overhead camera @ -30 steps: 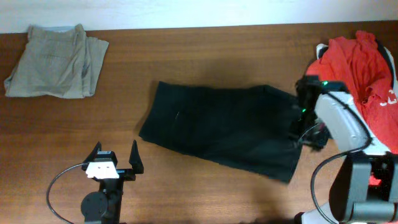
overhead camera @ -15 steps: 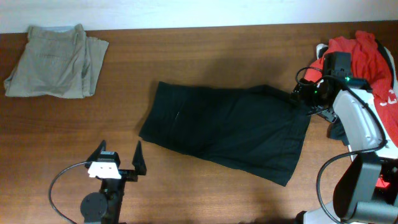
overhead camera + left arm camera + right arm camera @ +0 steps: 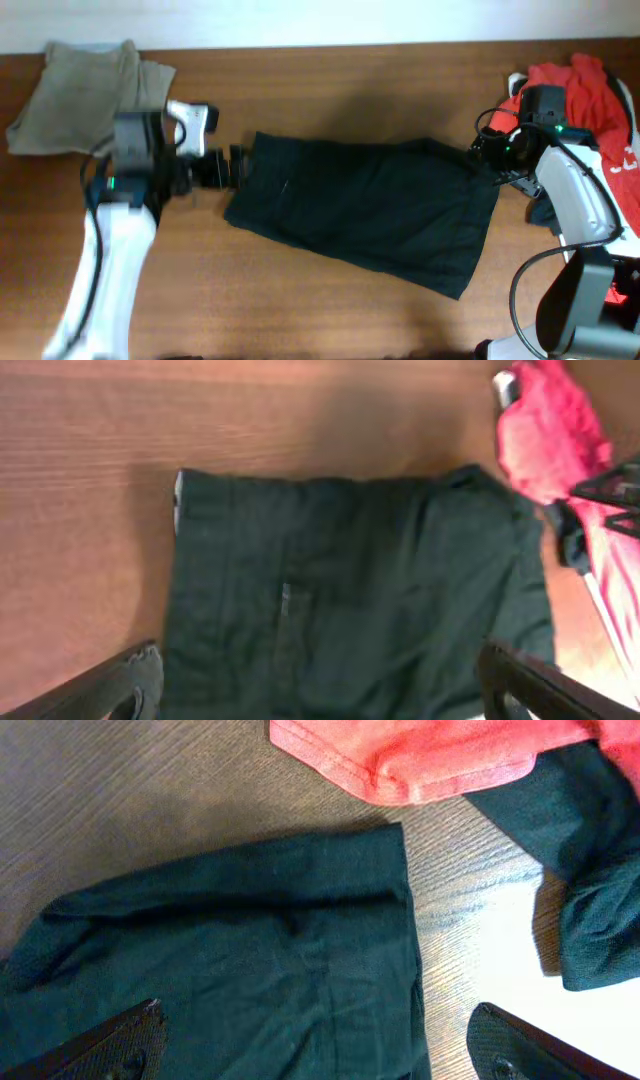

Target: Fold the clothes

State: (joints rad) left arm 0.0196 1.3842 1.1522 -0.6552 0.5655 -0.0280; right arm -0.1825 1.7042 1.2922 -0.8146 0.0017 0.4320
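Dark green shorts (image 3: pixel 365 212) lie spread flat across the middle of the table; they also fill the left wrist view (image 3: pixel 350 600) and the right wrist view (image 3: pixel 230 970). My left gripper (image 3: pixel 232 167) is open at the shorts' upper left edge, fingers wide above the cloth (image 3: pixel 320 685). My right gripper (image 3: pixel 484 152) is open over the shorts' upper right corner (image 3: pixel 315 1045). Nothing is held by either.
Folded khaki shorts (image 3: pixel 90 95) lie at the back left. A pile of red clothing (image 3: pixel 585 100) with a dark garment (image 3: pixel 590 870) sits at the right edge, partly under my right arm.
My left arm has swung from the table's front up to the shorts' upper left edge. My right arm has stayed at the upper right corner.
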